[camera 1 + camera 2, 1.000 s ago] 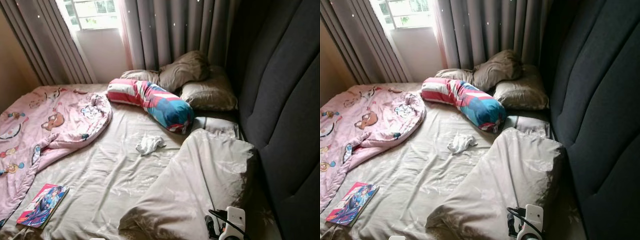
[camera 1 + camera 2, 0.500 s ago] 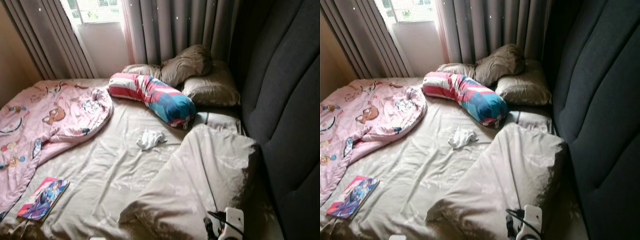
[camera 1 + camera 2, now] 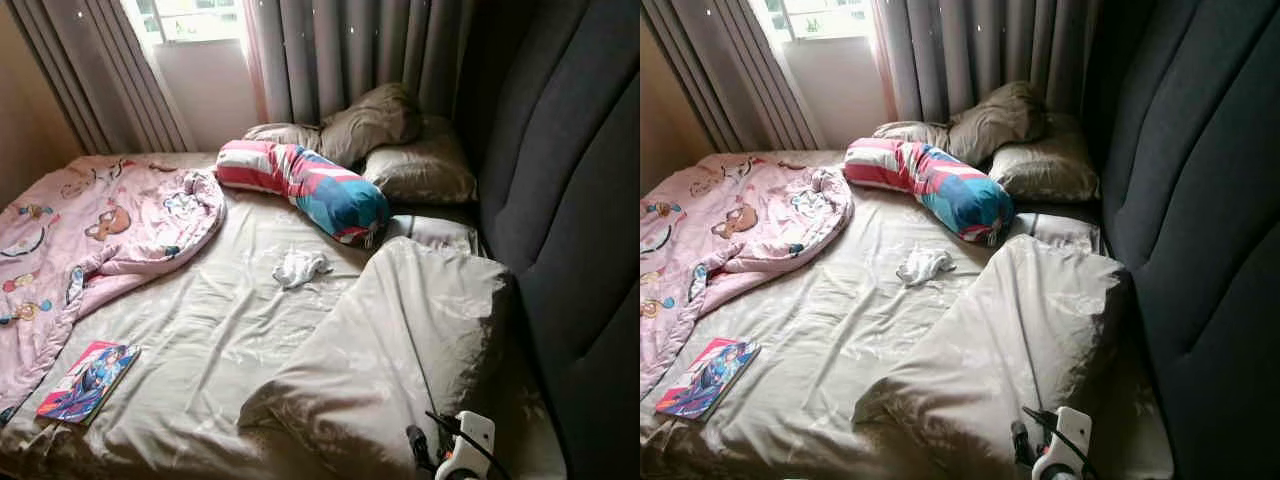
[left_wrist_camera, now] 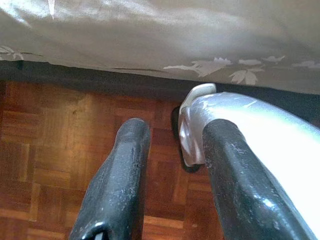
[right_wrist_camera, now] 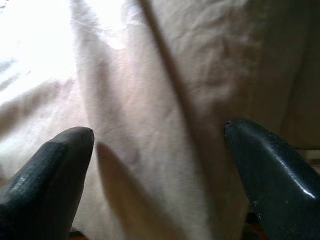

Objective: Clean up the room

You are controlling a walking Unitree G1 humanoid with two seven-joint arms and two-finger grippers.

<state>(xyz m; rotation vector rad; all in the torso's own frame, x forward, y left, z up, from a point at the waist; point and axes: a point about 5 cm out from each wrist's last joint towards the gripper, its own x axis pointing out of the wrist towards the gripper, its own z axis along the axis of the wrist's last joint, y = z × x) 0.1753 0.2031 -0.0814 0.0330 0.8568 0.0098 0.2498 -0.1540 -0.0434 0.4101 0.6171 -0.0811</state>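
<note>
Bed (image 3: 200, 340), unmade, beige sheet. Pink cartoon blanket (image 3: 90, 240) bunched at left; comic book (image 3: 88, 381) near left front edge; white cloth (image 3: 300, 268) mid-sheet; striped bolster (image 3: 300, 188) before grey pillows (image 3: 400, 150); beige duvet (image 3: 410, 340) heaped at right. Left tool (image 4: 170, 185) fingers apart above parquet floor (image 4: 45, 150); right tool (image 5: 160, 180) spread wide over duvet.

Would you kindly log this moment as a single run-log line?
right pincer: open above beige duvet | left pincer: open, by floor | book, white cloth: on bed
</note>
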